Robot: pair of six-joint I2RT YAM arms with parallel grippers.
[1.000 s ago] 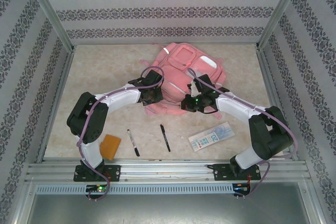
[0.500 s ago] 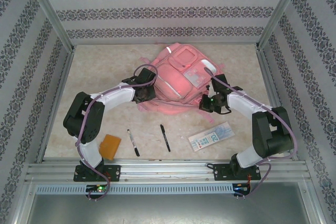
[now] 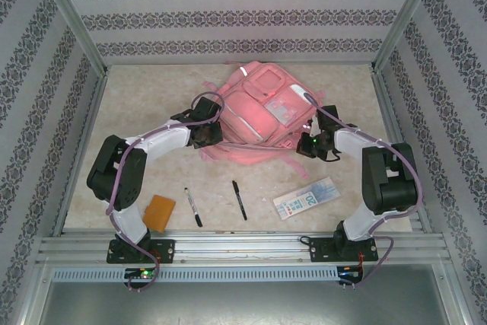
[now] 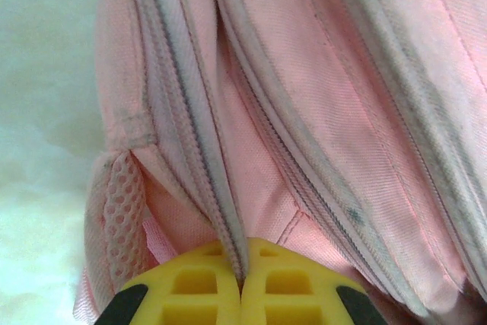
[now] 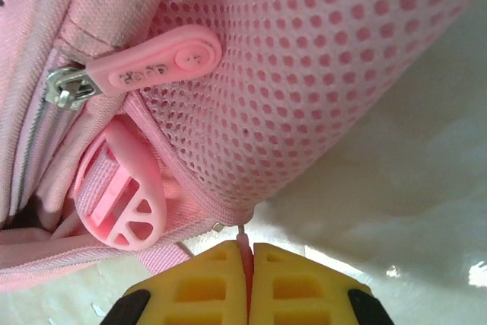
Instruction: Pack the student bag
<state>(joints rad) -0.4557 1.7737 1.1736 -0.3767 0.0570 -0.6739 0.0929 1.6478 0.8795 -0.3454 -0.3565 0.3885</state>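
Observation:
The student bag (image 3: 262,108) lies flat at the back middle of the table, pink, front pockets up. My left gripper (image 3: 208,135) is at its near-left edge. In the left wrist view its yellow fingertips (image 4: 205,283) are shut on a grey-pink zipper seam (image 4: 228,226) of the bag (image 4: 342,112). My right gripper (image 3: 307,148) is at the bag's near-right corner. The right wrist view shows that gripper (image 5: 248,255) shut on a thin pink zipper pull (image 5: 243,241) below the mesh side pocket (image 5: 319,74).
Near the front edge lie an orange pad (image 3: 160,212), two black pens (image 3: 193,207) (image 3: 240,200) and a printed ruler-like card (image 3: 305,198). A second pink pull tab (image 5: 163,62) and a pink strap buckle (image 5: 125,203) sit close to my right fingers. Aluminium frame posts border the table.
My right gripper has moved right along the bag's near edge, still shut on the pull. My left gripper has drawn slightly left and back with the seam in it.

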